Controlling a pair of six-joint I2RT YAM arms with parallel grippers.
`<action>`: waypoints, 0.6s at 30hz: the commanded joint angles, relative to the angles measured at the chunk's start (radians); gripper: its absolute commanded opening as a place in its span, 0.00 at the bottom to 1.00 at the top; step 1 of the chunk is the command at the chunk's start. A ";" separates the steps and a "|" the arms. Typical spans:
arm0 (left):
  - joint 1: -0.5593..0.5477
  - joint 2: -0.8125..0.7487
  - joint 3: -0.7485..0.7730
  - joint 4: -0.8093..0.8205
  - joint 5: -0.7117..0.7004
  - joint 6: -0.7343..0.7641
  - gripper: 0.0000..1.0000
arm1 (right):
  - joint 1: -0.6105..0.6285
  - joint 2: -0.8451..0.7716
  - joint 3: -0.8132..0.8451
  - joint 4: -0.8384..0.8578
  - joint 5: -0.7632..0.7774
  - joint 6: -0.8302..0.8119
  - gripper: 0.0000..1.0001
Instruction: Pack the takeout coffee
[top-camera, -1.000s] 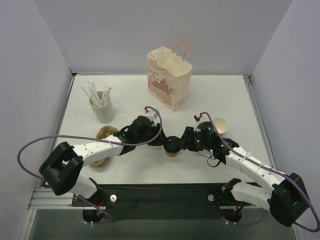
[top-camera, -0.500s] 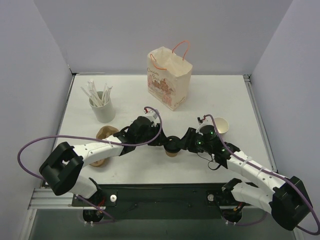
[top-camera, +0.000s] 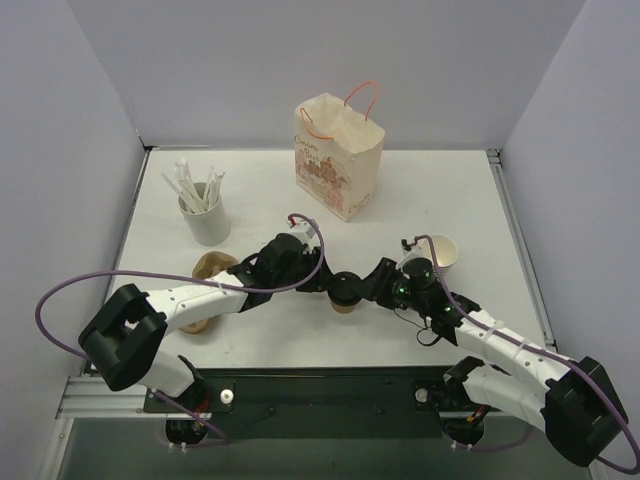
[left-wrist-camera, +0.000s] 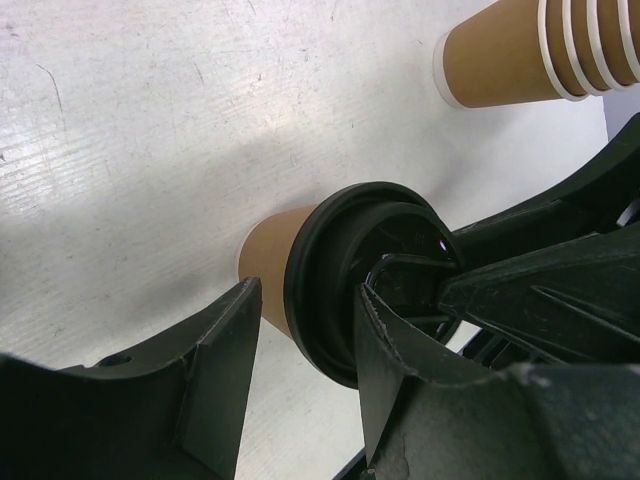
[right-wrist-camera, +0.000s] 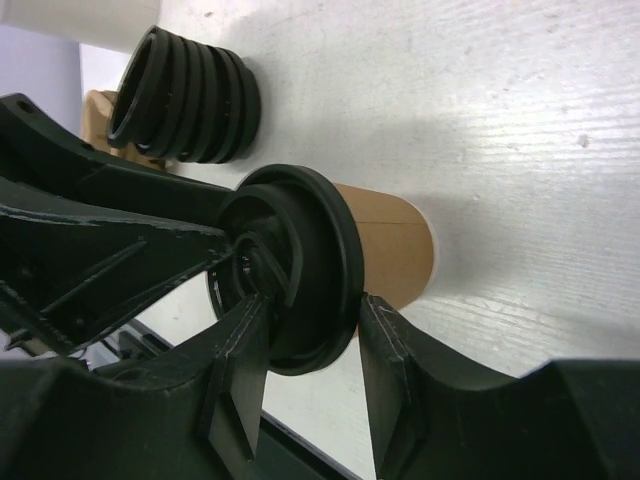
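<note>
Near the middle of the table stood the coffee cup, gripped from 9 o'clock by the left claw. The right claw, reaching from 3 o'clock, pinched the rim of its black lid. At 10 o'clock a grey pot held white straws. Farthest, at 12 o'clock, stood an open paper bag.

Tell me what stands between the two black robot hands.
A small brown paper cup with a round black plastic lid, between left hand and right hand, shown in the top view.
</note>
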 joint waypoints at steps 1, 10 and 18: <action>-0.016 0.063 -0.046 -0.193 -0.080 0.032 0.51 | 0.026 0.054 -0.127 -0.339 0.161 -0.036 0.29; -0.025 0.054 -0.040 -0.215 -0.088 0.026 0.51 | 0.119 0.066 -0.137 -0.268 0.207 0.058 0.28; -0.028 0.044 0.000 -0.210 -0.071 0.063 0.51 | 0.093 -0.062 0.076 -0.422 0.213 -0.063 0.43</action>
